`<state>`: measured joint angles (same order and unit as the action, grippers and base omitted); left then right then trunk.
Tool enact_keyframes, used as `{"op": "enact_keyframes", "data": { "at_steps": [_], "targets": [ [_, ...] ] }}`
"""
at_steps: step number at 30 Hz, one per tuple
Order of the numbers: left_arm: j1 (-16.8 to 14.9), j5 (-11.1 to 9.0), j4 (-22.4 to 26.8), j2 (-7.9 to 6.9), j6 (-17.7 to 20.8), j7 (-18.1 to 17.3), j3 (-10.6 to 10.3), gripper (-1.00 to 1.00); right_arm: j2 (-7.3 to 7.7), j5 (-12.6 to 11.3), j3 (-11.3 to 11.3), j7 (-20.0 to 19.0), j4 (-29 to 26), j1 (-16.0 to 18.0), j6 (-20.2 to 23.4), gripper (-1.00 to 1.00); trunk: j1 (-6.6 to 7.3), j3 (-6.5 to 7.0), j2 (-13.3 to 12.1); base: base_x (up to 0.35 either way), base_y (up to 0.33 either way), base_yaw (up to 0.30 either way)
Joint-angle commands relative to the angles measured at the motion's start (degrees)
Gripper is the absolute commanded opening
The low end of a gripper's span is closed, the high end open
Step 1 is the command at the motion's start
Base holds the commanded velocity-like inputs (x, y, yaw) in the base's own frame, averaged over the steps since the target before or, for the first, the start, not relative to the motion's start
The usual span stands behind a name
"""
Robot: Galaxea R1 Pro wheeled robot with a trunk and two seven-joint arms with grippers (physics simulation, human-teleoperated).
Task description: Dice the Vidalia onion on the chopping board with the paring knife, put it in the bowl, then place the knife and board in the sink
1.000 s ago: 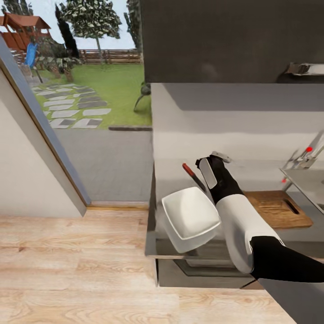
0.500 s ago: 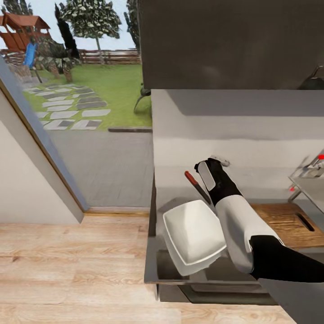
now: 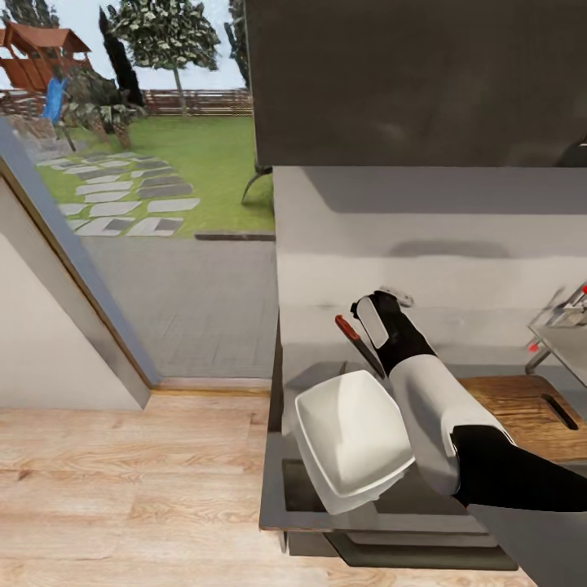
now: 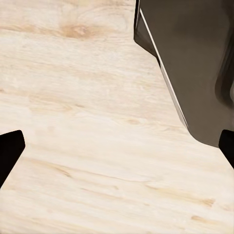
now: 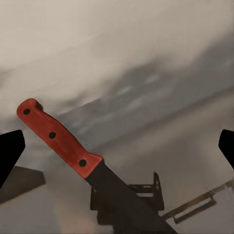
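Observation:
The paring knife (image 3: 356, 338), with a red-orange handle and a dark blade, lies on the grey countertop (image 3: 326, 342) just behind the white square bowl (image 3: 355, 440). My right gripper (image 3: 377, 303) hovers right beside the knife. In the right wrist view the right gripper (image 5: 117, 146) is open, its fingertips far apart on either side of the knife (image 5: 73, 146). The chopping board (image 3: 530, 408) lies to the right of my arm. A corner of the sink (image 3: 562, 342) shows at the right edge. The onion is out of view. My left gripper (image 4: 117, 146) hangs open over the wooden floor.
The bowl stands just behind the countertop's front edge near its left end. A dark wall cabinet (image 3: 416, 81) hangs above the worktop. Left of the counter are light wooden floor (image 3: 130, 489) and a glass door to the garden. A dark cabinet base (image 4: 195, 63) is near the left gripper.
The whole picture has shifted, so the camera moved; the sink has slid toward the right edge. My right gripper stays open beside the knife.

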<state>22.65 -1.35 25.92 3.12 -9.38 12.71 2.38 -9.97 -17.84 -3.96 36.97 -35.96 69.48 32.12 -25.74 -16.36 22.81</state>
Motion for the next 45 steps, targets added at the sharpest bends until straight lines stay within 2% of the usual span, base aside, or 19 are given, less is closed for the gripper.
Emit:
{"op": "enact_keyframes", "data": {
  "at_steps": [1,15,26,35,45],
  "targets": [
    [0.03,-0.14,0.10,0.05,-0.11,-0.05,0.20,1.00,-0.03,-0.52,-0.08,0.39,0.13,0.04,0.05,1.00,-0.04,-0.10,0.11,0.074,0.000,0.000],
    [0.03,-0.16,0.10,0.05,-0.12,-0.05,0.18,1.00,-0.03,-0.52,-0.08,0.34,0.88,0.04,-0.05,1.00,-0.04,-0.10,0.11,0.195,0.000,0.000],
    [0.03,-0.17,0.10,0.05,-0.11,-0.05,0.24,1.00,-0.03,-0.52,-0.08,0.36,0.98,0.04,-0.04,1.00,-0.04,-0.14,0.11,0.038,0.000,0.000],
    [0.03,-0.15,0.10,0.05,-0.11,-0.05,0.22,1.00,-0.03,-0.49,-0.11,0.38,1.04,0.04,-0.07,1.00,-0.04,-0.85,0.11,0.000,0.000,0.000],
    [0.03,-0.16,0.09,0.05,-0.11,-0.05,0.21,1.00,-0.03,-0.54,-0.17,0.30,3.90,0.04,-0.38,1.00,-0.04,-1.76,0.11,0.000,0.000,0.000]
  ]
}}
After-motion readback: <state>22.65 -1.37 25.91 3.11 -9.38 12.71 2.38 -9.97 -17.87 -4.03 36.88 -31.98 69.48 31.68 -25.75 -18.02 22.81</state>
